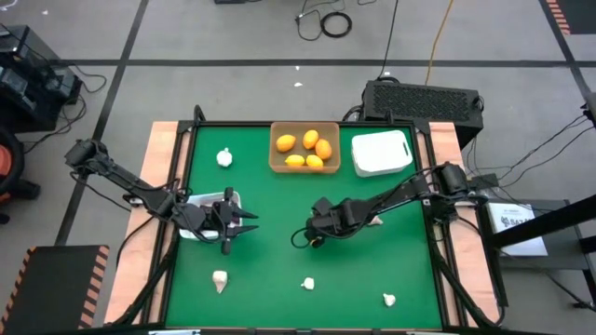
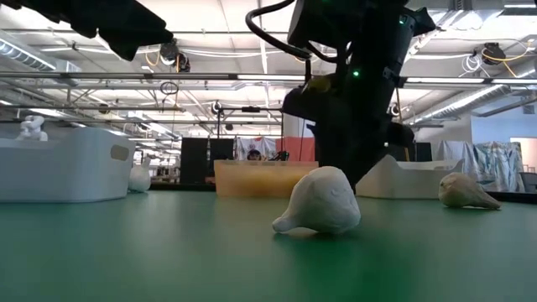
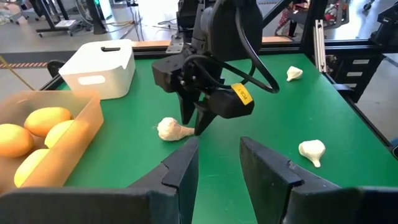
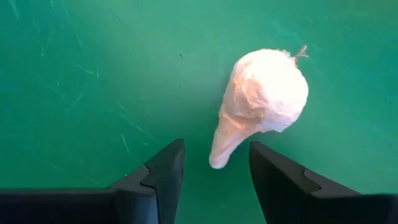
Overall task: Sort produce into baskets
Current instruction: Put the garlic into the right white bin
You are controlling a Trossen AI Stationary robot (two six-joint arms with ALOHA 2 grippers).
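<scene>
A whitish garlic bulb (image 4: 264, 93) lies on its side on the green table, its thin stem end (image 4: 217, 158) toward my right gripper (image 4: 214, 180). That gripper is open, points steeply down near the table's middle (image 1: 315, 231), and hovers just over the stem end without touching it. The left wrist view shows the same bulb (image 3: 171, 129) beside its fingertips. My left gripper (image 3: 217, 162) is open and empty, hanging above the left white basket (image 1: 200, 203). The tan basket (image 1: 276, 154) holds several orange and yellow fruits (image 1: 307, 149). A second white basket (image 1: 382, 154) stands at the far right.
Loose garlic bulbs lie at the far left (image 1: 224, 158), near left (image 1: 220, 280), near middle (image 1: 307, 284) and near right (image 1: 389, 300). A wooden rim (image 1: 168, 167) borders the table. The stretch of mat between the two grippers is bare.
</scene>
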